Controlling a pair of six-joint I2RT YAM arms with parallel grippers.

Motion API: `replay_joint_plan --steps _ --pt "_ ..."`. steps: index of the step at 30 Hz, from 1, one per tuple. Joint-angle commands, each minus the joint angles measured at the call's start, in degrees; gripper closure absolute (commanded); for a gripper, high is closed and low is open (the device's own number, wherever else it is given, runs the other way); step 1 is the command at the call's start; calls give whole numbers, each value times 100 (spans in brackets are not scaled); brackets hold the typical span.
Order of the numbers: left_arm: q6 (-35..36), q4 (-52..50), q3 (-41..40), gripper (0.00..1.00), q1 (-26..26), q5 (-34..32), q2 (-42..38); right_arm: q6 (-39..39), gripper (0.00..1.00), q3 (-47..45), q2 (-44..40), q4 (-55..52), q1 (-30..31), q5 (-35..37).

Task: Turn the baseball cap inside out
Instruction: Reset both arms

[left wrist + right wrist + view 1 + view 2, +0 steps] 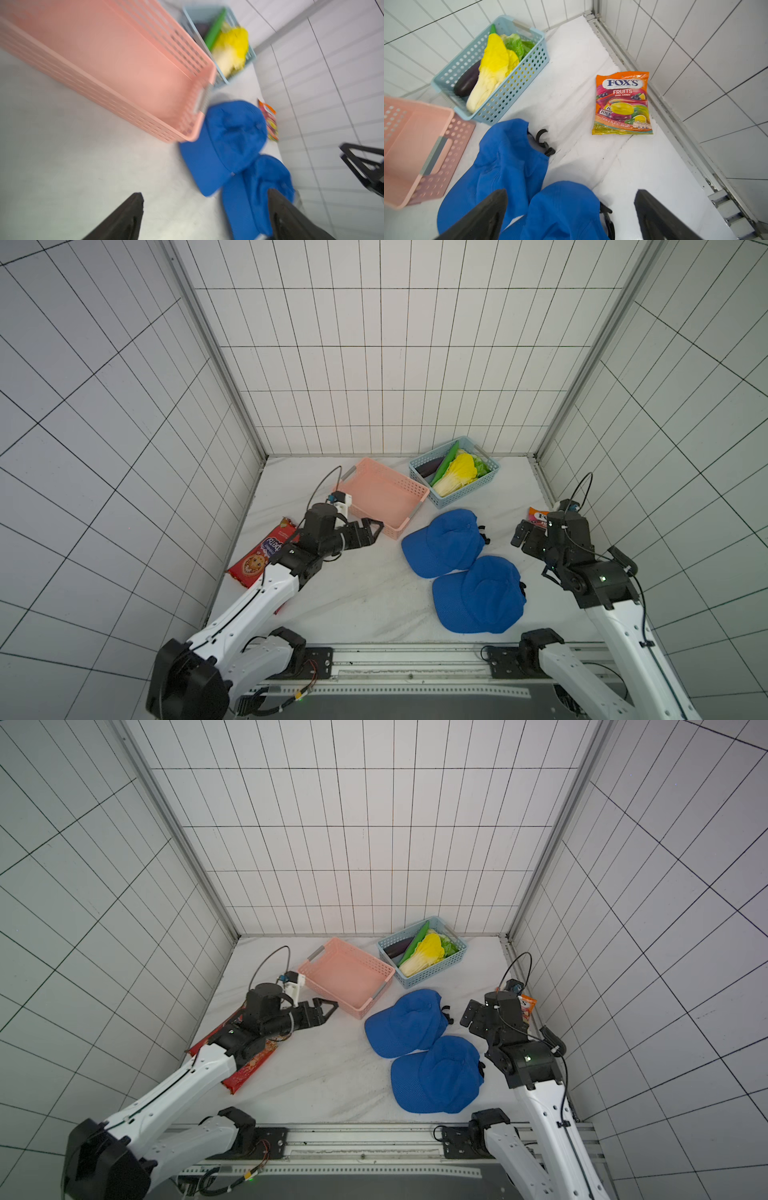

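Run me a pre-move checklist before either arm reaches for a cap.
1. Left gripper open and empty: ok.
2. Right gripper open and empty: ok.
3. Caps lying separate: not ok; near cap overlaps far cap.
4. Pink basket clear of far cap: cannot tell; its corner sits very close.
5. Which face of each cap is outward: cannot tell.
6. Candy bag apart from both caps: ok.

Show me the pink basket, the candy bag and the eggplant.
pink basket (pixel 382 497): a top view, bare floor.
candy bag (pixel 623 104): right wrist view, printed front.
eggplant (pixel 467 82): right wrist view, dark body.
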Motion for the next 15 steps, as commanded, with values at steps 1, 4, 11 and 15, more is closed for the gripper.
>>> replay_joint_plan --steps 1,4,11,15 --pt "669 660 -549 1 992 -1105 -416 -139 0 -470 489 1254 -1160 -1415" --pt "871 1636 -1010 1 1748 -2157 -487 110 0 -1006 752 2194 -2007 -1688" --pt "1593 3642 -2047 2 2086 -3489 203 -539 1 -2724 505 4878 -2160 -1168" --pt "2187 6506 -2905 2 1996 -3222 1274 -1078 1 -3693 330 6219 -2121 -1274"
